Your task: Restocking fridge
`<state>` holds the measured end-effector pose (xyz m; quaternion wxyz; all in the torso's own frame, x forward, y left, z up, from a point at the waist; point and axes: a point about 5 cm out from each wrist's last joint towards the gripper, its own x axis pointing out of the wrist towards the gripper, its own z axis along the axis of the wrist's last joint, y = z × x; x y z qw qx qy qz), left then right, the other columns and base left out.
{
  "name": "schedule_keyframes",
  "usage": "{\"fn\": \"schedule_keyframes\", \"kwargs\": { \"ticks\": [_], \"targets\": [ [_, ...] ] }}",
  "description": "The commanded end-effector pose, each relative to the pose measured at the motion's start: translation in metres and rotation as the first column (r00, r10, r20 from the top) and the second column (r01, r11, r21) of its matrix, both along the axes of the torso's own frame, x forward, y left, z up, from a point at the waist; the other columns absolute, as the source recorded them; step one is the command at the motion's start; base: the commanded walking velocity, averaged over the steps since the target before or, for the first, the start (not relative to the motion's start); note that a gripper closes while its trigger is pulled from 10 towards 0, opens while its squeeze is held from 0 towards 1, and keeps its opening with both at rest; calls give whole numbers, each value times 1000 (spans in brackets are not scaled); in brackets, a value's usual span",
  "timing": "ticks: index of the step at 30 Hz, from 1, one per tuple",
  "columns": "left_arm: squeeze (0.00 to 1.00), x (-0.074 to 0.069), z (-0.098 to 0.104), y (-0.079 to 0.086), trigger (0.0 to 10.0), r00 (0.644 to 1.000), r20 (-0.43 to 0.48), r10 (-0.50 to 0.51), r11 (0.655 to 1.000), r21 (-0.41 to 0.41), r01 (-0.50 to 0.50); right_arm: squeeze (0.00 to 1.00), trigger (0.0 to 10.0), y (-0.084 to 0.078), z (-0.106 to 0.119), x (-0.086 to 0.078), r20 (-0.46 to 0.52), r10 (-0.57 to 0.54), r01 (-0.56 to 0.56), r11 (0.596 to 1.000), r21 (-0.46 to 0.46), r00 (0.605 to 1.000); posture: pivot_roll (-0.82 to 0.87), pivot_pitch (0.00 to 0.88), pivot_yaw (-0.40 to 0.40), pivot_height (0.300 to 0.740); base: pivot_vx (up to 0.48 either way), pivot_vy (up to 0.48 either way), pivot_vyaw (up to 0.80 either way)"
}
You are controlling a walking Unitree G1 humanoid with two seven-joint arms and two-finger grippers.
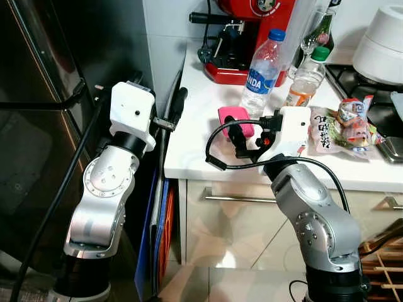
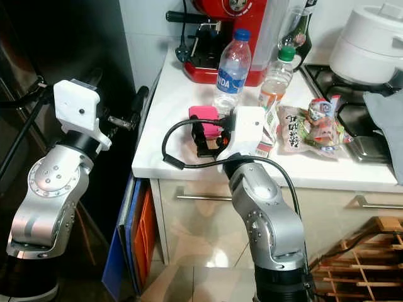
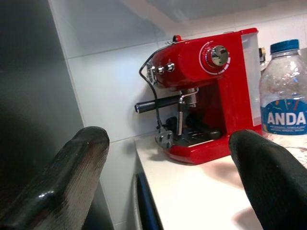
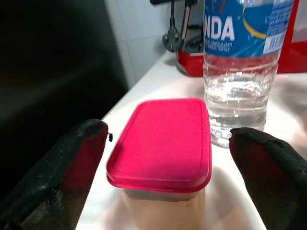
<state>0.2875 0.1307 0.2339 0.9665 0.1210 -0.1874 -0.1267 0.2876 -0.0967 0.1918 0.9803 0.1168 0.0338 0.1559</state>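
**Closing on the pink-lidded box**

Dark fridge (image 1: 38,126) along the left of the frame, door shut. White counter (image 1: 201,145) at centre, red coffee machine (image 1: 252,38) at top. Water bottle (image 1: 261,69) just behind the pink-lidded box (image 4: 160,143), near the counter's front edge. Right gripper (image 4: 163,158) spread wide, holding nothing, fingers either side of the box. Best to ease forward, centre the fingers below the lid, squeeze gently, avoid nudging the bottle. Left gripper (image 3: 172,177) also wide open and empty, beside the fridge.
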Motion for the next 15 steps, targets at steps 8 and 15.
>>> {"fn": "schedule_keyframes", "kwargs": {
  "ticks": [8,15],
  "targets": [
    [0,4,6,-4,10000,1000,21,-5,1000,9,5,0,10000,11,2,7,-53,40,-41,999,-28,998,5,0,-10,740,0,0,0],
    [0,4,6,-2,10000,1000,28,7,1000,10,-8,0,10000,8,-5,9,-119,23,-34,995,-92,993,10,0,-20,740,0,0,0]
  ]
}}
